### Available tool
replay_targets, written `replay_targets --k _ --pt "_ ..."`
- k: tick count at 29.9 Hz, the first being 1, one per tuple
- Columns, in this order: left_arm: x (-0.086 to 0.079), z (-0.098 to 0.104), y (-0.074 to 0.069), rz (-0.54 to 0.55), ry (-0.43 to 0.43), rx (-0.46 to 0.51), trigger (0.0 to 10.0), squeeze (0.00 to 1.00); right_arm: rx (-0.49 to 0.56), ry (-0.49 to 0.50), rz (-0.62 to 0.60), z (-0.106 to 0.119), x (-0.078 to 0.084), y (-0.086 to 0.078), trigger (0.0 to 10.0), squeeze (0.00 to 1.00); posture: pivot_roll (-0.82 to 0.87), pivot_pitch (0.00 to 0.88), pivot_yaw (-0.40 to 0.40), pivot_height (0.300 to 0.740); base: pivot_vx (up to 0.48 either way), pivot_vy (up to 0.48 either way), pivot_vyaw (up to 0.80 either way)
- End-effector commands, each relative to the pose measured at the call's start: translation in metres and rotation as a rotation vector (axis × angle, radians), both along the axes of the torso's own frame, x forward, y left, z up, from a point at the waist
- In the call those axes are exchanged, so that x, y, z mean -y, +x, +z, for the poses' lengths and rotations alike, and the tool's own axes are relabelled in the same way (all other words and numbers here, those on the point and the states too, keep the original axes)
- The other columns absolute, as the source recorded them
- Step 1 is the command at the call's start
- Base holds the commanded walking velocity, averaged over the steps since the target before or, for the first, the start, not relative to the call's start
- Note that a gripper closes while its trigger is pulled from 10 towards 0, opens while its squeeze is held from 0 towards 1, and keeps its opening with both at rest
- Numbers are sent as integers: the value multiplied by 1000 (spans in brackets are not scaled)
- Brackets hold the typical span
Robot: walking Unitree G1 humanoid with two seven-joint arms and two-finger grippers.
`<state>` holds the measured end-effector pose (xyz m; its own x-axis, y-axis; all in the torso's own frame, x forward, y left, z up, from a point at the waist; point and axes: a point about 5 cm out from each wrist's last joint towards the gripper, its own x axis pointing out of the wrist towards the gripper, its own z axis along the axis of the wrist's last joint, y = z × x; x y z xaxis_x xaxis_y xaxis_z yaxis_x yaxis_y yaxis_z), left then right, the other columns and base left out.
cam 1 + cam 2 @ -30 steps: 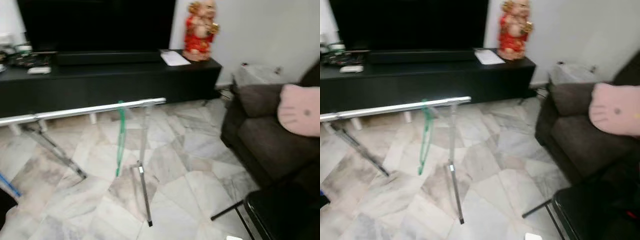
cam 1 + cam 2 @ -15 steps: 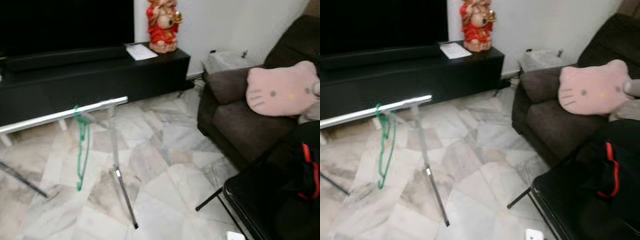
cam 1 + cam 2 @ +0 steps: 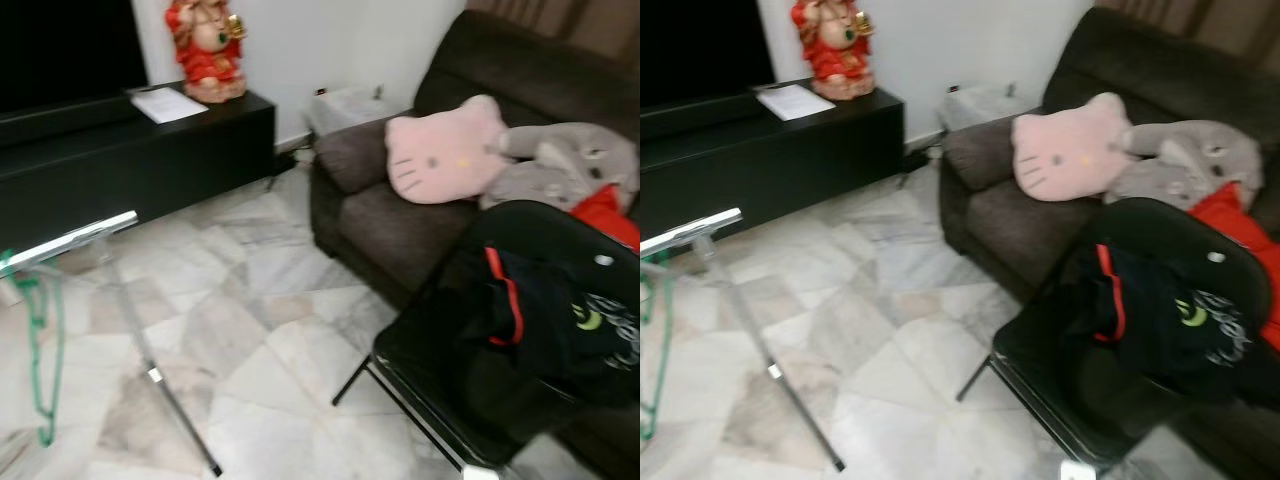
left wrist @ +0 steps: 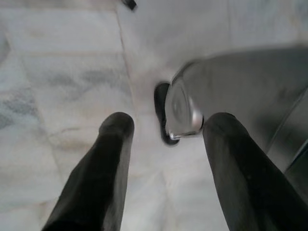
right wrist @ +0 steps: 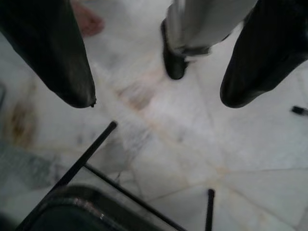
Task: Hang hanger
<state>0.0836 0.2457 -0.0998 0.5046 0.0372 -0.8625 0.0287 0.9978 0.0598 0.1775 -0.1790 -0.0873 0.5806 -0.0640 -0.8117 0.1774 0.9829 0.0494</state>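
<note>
Both grippers' fingers spread wide, empty: left gripper (image 4: 166, 130) & right gripper (image 5: 159, 96) hang over marble floor (image 3: 260, 330). Green hanger (image 3: 40, 350) hangs on silver rack rail (image 3: 70, 238), near black chair (image 3: 520, 340) w/ clothes

A shiny metal rack (image 3: 70, 238) stands on glossy marble floor (image 3: 260, 330) beside a matt cloth sofa (image 3: 400, 225).

Camera has swung toward the robot's right over the last second. The green hanger (image 3: 38, 350) on the metal rail (image 3: 68, 240) now sits at the left frame edge. The sofa (image 3: 400, 215), pink cushion (image 3: 447, 150) and black chair (image 3: 470, 370) have come further into view.
</note>
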Motion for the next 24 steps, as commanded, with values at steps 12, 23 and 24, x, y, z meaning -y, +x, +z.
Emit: replay_targets --k 12,23,24 --pt "4 -3 -6 -6 -9 -26 10000 0 15 -6 -42 -1 7 -6 10000 0 85 83 -62 740 0 0 -715" --pt "4 -3 -6 -4 -10 -26 10000 0 42 5 -46 0 6 -5 10000 0 85 81 -62 740 0 0 -714" --pt "4 -3 -6 -5 -10 -26 10000 0 42 5 -45 0 6 -5 10000 0 85 81 -62 740 0 0 -712"
